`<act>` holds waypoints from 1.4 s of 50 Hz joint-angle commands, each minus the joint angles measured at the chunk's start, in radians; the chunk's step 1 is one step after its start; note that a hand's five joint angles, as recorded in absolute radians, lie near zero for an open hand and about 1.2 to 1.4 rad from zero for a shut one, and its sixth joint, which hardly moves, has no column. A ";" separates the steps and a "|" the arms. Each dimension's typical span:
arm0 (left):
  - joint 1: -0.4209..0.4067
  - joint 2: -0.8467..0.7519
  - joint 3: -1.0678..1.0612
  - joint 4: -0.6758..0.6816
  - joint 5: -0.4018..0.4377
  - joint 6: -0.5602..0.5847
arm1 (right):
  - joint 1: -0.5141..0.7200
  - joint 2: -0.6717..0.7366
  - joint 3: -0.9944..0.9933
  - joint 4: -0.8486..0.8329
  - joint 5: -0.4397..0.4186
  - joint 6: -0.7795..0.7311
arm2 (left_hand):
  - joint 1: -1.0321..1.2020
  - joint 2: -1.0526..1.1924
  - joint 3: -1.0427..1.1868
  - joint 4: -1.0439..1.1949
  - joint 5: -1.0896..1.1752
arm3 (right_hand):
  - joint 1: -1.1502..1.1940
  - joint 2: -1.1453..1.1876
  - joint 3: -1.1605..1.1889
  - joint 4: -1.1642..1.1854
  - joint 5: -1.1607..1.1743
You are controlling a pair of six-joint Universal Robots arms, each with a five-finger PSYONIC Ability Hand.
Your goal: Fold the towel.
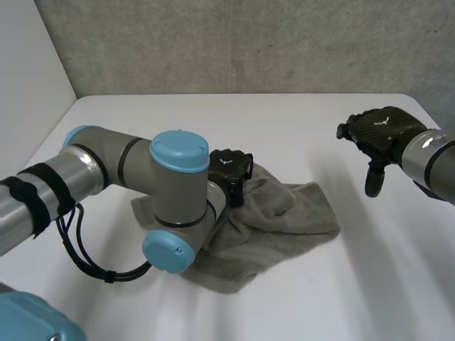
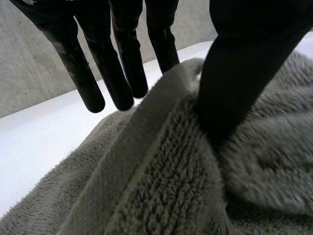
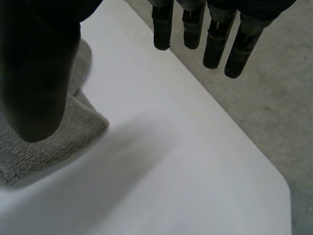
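Concrete wall [image 1: 249, 42] backs a white table [image 1: 298, 128], where the left arm [image 1: 106, 170] reaches across a crumpled grey towel [image 1: 284, 220] lying mid-table. The left hand [image 1: 231, 170] rests on the towel's far edge, thumb [image 2: 239, 73] pressed into the pile beside a raised hem, fingers [image 2: 122, 63] straight. The right hand [image 1: 380, 131] hovers well apart from the towel, its fingers [image 3: 212, 34] relaxed and holding nothing. A small white mark, too small to read, sits on the back of each hand.

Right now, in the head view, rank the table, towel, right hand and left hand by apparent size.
1. table
2. towel
3. right hand
4. left hand, though its arm hides part, so the hands' order is unsure.
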 commanded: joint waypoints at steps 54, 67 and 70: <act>0.470 0.882 -0.186 0.303 0.105 -0.108 | 0.147 0.514 -1.189 -0.062 -0.070 0.706 | 0.483 0.493 0.494 0.492 0.500 | 1.162 1.143 1.150 1.133 1.160; 0.440 0.795 -0.150 0.171 0.012 -0.247 | 0.161 0.416 -0.720 -0.088 -0.374 0.672 | 0.483 0.493 0.494 0.492 0.500 | 0.037 0.019 0.025 0.008 0.036; 0.437 0.805 -0.187 0.173 0.021 -0.250 | 0.175 0.488 -0.703 -0.086 -0.424 0.676 | 0.483 0.493 0.494 0.492 0.500 | -0.060 -0.079 -0.072 -0.089 -0.061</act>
